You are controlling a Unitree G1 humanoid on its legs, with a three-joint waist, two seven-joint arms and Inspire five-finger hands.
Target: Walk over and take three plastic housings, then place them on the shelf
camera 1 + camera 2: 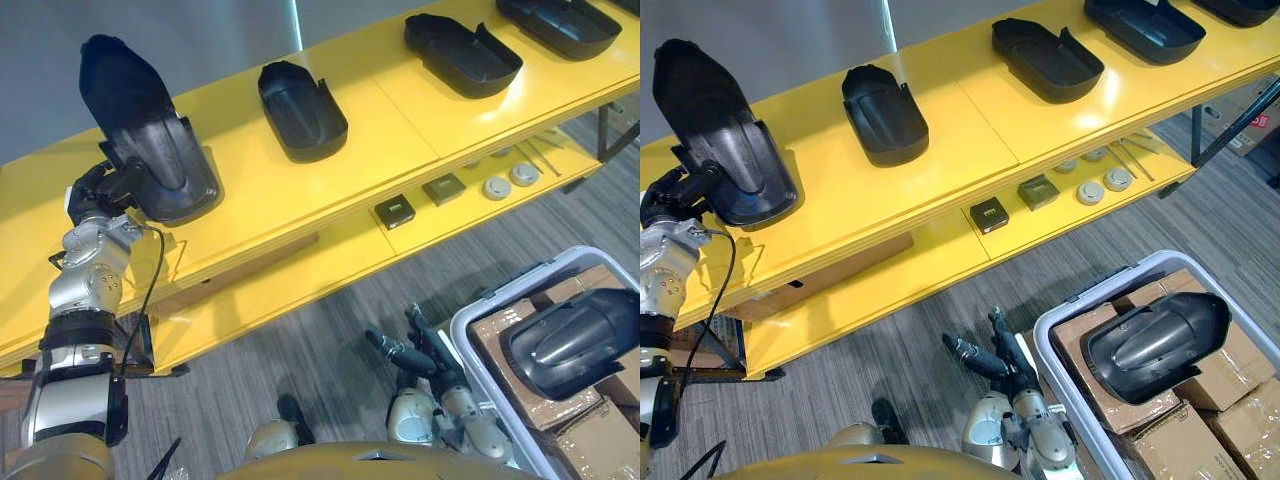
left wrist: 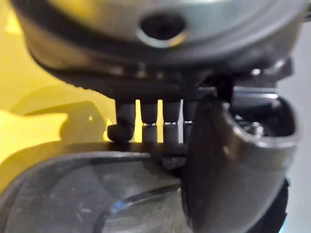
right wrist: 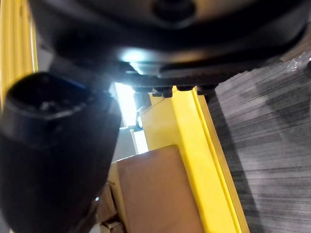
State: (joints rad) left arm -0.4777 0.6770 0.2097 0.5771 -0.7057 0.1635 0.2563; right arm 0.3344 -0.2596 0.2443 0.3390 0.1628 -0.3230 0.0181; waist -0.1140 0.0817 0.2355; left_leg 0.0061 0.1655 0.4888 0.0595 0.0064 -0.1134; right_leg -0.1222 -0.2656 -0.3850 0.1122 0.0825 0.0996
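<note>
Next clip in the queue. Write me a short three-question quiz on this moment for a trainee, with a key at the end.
1. True or false: the left hand grips the tilted housing at the left end of the shelf's top board.
2. Multiple choice: where does the remaining housing lie? A, on the floor; B, on cardboard boxes in the white-rimmed bin; C, on the lower shelf board.
3. Fill in: the right hand, low near the bin, holds ____.
Key: 1 true; 2 B; 3 nothing.
</note>
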